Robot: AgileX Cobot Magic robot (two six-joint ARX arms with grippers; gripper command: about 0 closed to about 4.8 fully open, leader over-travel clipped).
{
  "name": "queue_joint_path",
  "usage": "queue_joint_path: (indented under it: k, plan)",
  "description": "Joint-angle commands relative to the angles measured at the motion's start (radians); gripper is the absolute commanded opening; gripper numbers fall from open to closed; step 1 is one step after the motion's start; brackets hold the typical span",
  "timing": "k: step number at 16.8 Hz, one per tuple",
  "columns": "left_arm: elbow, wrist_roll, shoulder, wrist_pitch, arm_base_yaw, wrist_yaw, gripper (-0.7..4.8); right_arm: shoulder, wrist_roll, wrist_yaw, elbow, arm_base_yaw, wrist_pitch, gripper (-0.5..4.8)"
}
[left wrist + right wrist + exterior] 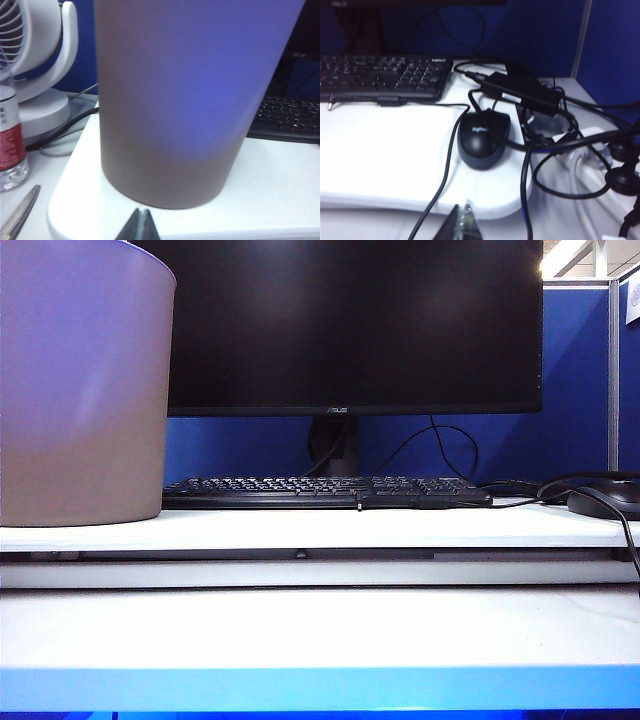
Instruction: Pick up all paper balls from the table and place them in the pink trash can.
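No paper balls can be seen on the table (320, 630) in any view, so the job is judged finished or nearly so; whatever went into the pink trash can (80, 390) is hidden, since its inside is not shown.

Biggest thing first: the pink trash can is parked on the raised white shelf at the left of the exterior view, filling the left wrist view. It could be nudged or tipped if the left arm were swung forward carelessly, since it sits just ahead of that gripper.

Next, the monitor (350, 320) and keyboard (325, 490) are lined up behind; they are well clear.

Smaller still, the mouse (482, 137) and a tangle of cables (545, 150) are spread before the right arm, and a cord could be snagged by a low sweep.

Finally the claws: the left gripper (141, 226) is pinched fully together, nothing held, nothing touched. The right gripper (462, 223) is likewise clamped together and empty, poised above the table's near side.
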Motion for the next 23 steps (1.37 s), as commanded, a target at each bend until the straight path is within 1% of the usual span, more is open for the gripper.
queue_joint_path:
  k: [1, 10, 17, 23]
  plan:
    - [0.0, 0.0, -0.002, 0.009, 0.002, 0.004, -0.05, -0.002, 0.004, -0.002, -0.007, 0.0, 0.046, -0.05]
    - [0.0, 0.0, -0.002, 0.009, 0.002, 0.004, -0.05, -0.002, 0.004, -0.005, -0.007, 0.0, 0.118, -0.05]
    - [0.0, 0.0, -0.002, 0.009, 0.002, 0.004, -0.05, -0.002, 0.011, -0.001, -0.007, 0.0, 0.071, -0.05]
    - [0.0, 0.0, -0.002, 0.009, 0.002, 0.004, -0.05, -0.002, 0.011, -0.001, -0.007, 0.0, 0.069, -0.05]
